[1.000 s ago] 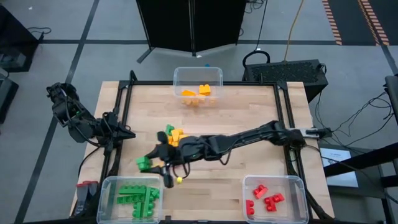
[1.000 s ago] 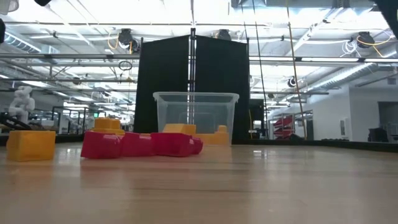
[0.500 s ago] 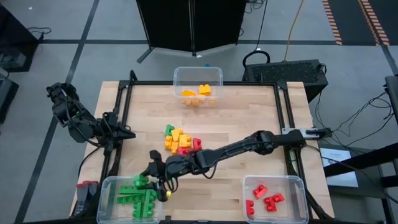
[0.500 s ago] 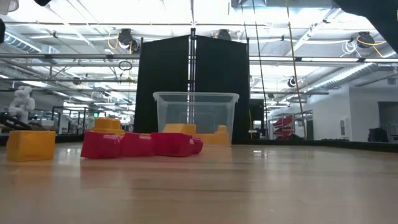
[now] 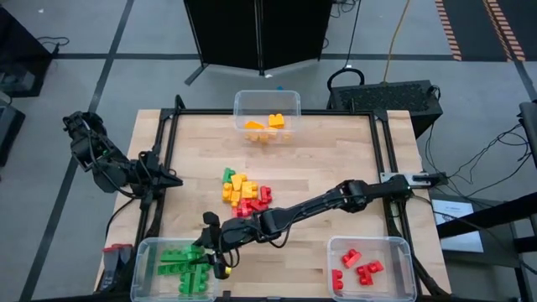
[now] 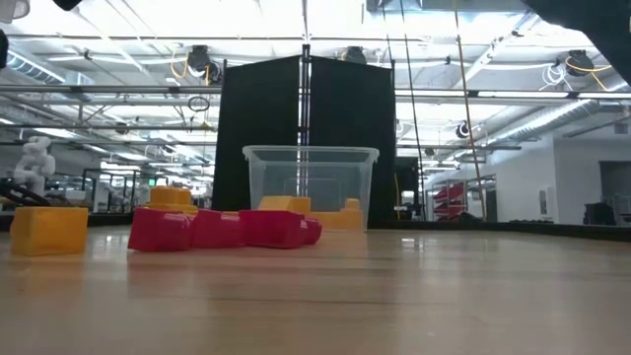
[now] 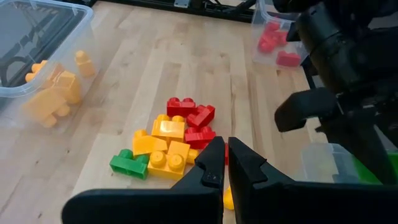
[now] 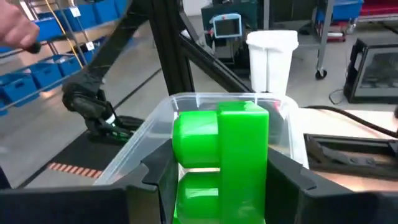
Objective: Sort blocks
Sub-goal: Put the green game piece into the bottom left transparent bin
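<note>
Wooden table [image 5: 336, 159], seen from above. Bore three clear bins [image 5: 267, 107], one per edge region. Carried a central cluster of loose blocks [image 5: 242, 192].

green block [image 8: 221, 146] in the dark gripper [image 8: 217, 180], yellow-orange, red and green blocks [image 5: 242, 191] piled on pale wood table [image 5: 336, 151] (bins are clear)

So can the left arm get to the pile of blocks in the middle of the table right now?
Probably yes. The left tool is shut and empty at the table's left edge, and bare wood lies between it and the pile of blocks. The right arm reaches past just beside the pile.
</note>
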